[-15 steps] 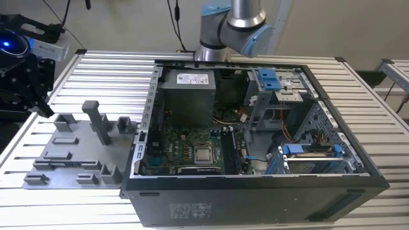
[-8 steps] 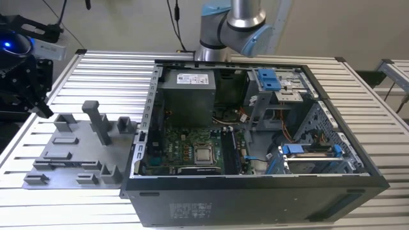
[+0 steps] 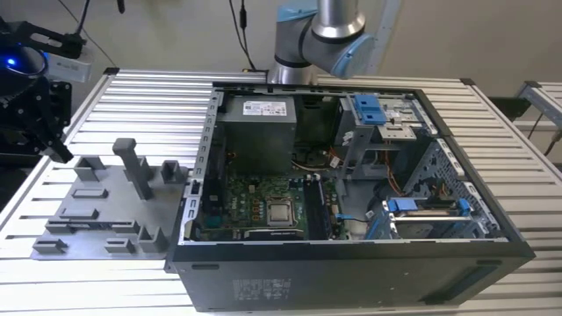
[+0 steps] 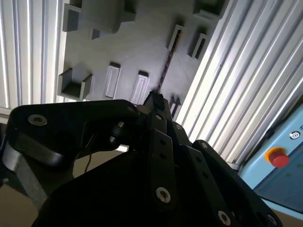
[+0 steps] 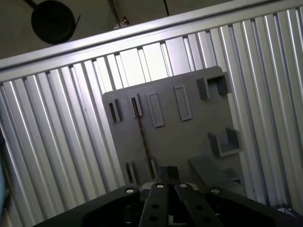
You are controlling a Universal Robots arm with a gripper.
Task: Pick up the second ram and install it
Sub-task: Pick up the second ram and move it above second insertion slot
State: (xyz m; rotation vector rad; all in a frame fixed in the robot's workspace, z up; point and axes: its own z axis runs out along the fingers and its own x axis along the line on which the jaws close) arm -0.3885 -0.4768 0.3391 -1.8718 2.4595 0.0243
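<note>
The second ram [image 5: 141, 135] is a long thin stick standing on edge in slots of the grey holder tray [image 5: 189, 137]. It appears in both wrist views, the ram [image 4: 165, 71] running across the tray [image 4: 132, 47]. My black gripper [image 5: 168, 173] hangs above the tray, short of the stick and not touching it. Its fingertips [image 4: 154, 99] are pressed together with nothing between them. In the exterior view my gripper [image 3: 54, 150] sits at the exterior view's left, over the tray's [image 3: 105, 204] far corner.
An open computer case [image 3: 351, 197] with a green motherboard [image 3: 263, 204] stands on the exterior view's right of the tray. Grey posts [image 3: 131, 164] rise from the tray. The table is ribbed metal slats [image 3: 141, 105]. A red stop button [image 4: 278, 157] sits off the table's edge.
</note>
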